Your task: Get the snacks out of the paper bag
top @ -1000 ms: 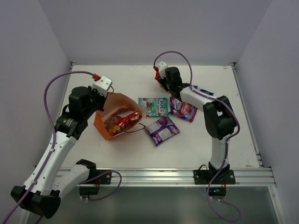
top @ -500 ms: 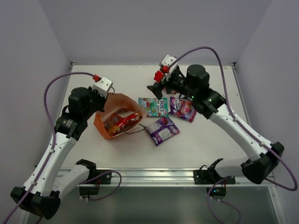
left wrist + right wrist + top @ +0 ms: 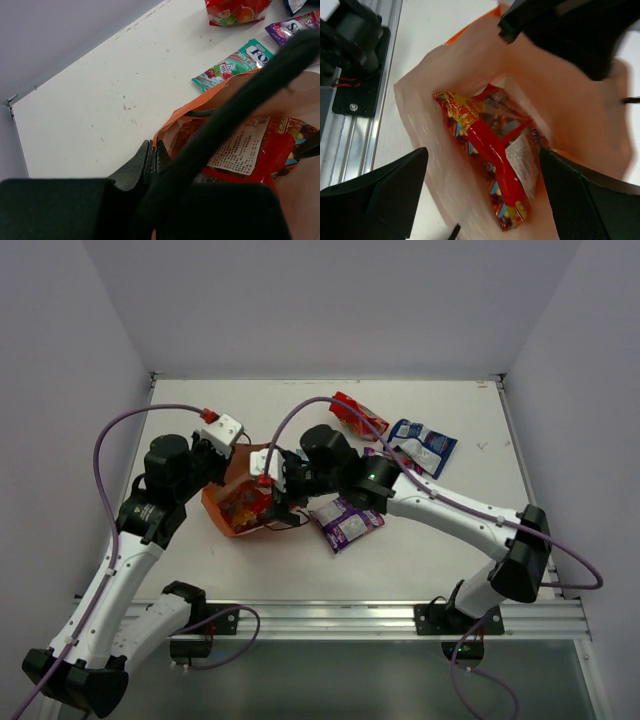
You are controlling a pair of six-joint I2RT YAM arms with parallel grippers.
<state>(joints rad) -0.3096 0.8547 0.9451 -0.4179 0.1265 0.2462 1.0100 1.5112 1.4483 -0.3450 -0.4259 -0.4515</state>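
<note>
The orange paper bag [image 3: 218, 508] stands open at the left centre. My left gripper [image 3: 222, 462] is shut on its upper rim, which shows between the closed jaws in the left wrist view [image 3: 154, 150]. My right gripper [image 3: 278, 502] is open at the bag's mouth, its fingers spread either side of a red packet [image 3: 495, 160] lying inside against the cream lining [image 3: 440, 145]. On the table lie a red packet [image 3: 358, 415], a blue-and-white packet [image 3: 423, 445], a purple packet [image 3: 347, 520] and a green packet [image 3: 235, 62].
A dark cord handle [image 3: 240, 105] crosses the left wrist view. The table's near metal rail [image 3: 330, 618] runs along the front. White walls close in the back and both sides. Another purple packet [image 3: 295, 25] lies beside the green one.
My right arm has swung from the back of the table down to the bag's mouth, with its jaws open. A red packet now shows at the back. My left gripper has stayed on the rim.
</note>
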